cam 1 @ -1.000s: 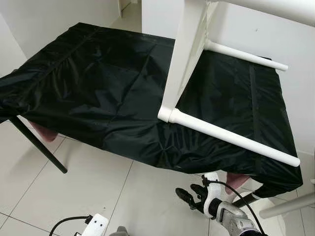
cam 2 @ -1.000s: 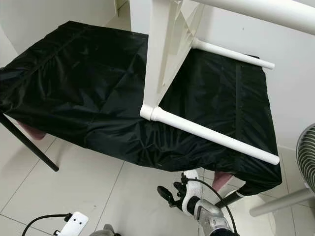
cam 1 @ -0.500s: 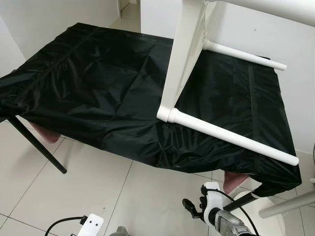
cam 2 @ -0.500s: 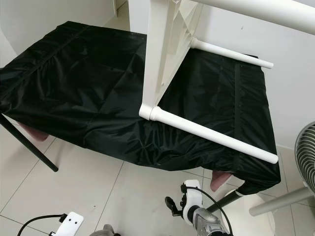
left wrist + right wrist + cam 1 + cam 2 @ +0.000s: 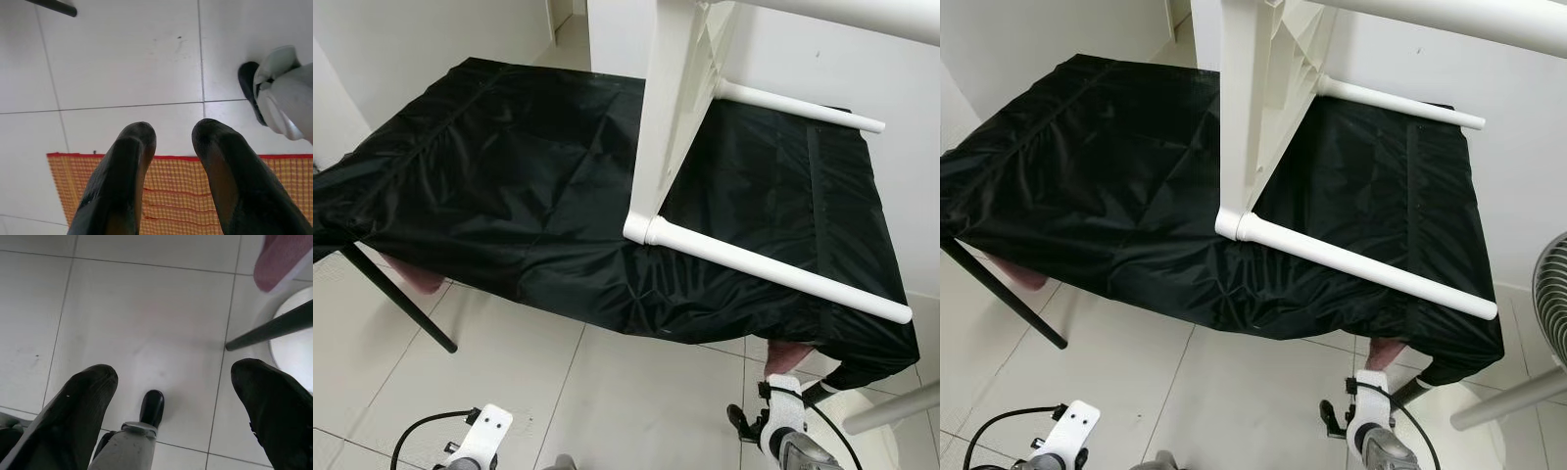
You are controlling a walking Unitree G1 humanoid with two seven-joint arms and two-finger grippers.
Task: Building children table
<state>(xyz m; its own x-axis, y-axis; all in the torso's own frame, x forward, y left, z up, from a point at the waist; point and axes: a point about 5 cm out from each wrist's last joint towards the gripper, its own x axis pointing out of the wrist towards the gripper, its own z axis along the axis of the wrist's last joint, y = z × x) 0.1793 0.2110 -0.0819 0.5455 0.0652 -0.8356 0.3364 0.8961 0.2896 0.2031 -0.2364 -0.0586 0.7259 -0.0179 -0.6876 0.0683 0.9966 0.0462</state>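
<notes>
Left eye view: white table (image 5: 671,127) overturned, legs (image 5: 773,274) pointing right.

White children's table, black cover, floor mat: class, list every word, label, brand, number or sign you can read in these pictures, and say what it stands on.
None can be read.
White table: plain, no print.
Black cover: plain, no label visible.
Orange mat: grid pattern only, no letters.
Left pincer and right pincer: no markings visible.

Black cloth (image 5: 509,176); white children table (image 5: 671,127); white tiled floor (image 5: 607,392); orange gridded mat (image 5: 171,191)
</notes>
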